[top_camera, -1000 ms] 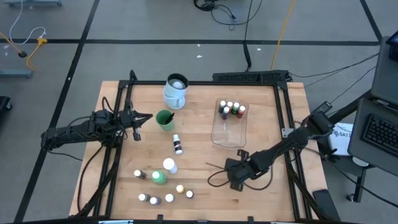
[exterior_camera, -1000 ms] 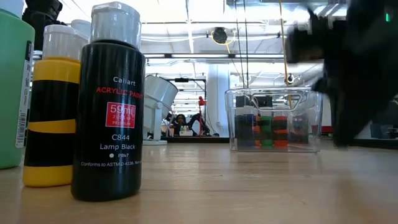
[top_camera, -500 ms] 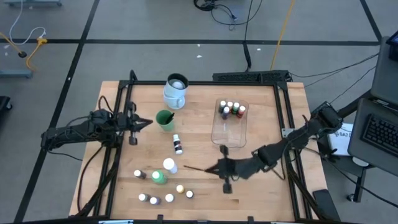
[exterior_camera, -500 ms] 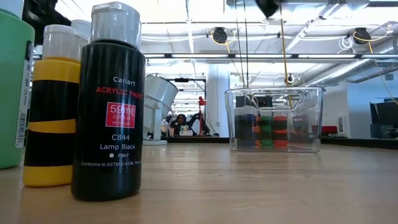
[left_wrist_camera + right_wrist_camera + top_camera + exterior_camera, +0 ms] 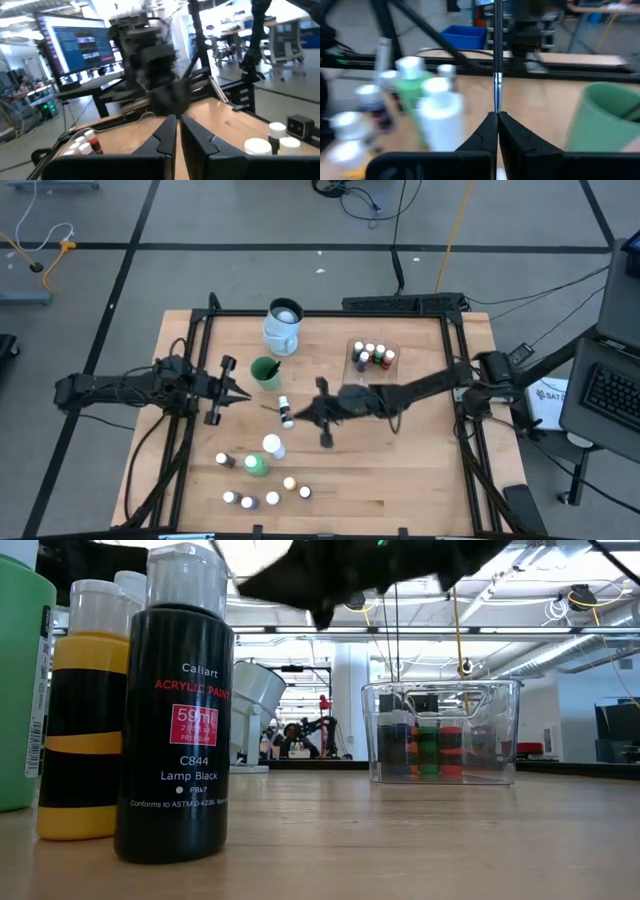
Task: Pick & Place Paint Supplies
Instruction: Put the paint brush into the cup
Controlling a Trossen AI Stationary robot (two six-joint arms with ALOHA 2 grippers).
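1. The left gripper (image 5: 240,392) sits over the table's (image 5: 420,470) left side, its fingers slightly open around nothing, pointing toward the green cup (image 5: 265,372)
2. Beyond that cup stands the white-and-blue mug (image 5: 282,325), near the far edge
3. Loose paint bottles (image 5: 255,465) cluster at the near left of the table, the larger green bottle (image 5: 256,466) among them; in the low view a black bottle (image 5: 175,710) and a yellow bottle (image 5: 88,715) stand closest to the camera
4. The right gripper (image 5: 300,413) reaches across to mid-table, clamped on a thin brush (image 5: 497,55) whose handle juts straight out past the fingertips; one small bottle lies just beside it
5. At the right, the clear tub (image 5: 368,392) holds several small bottles (image 5: 371,355) gathered at its far end
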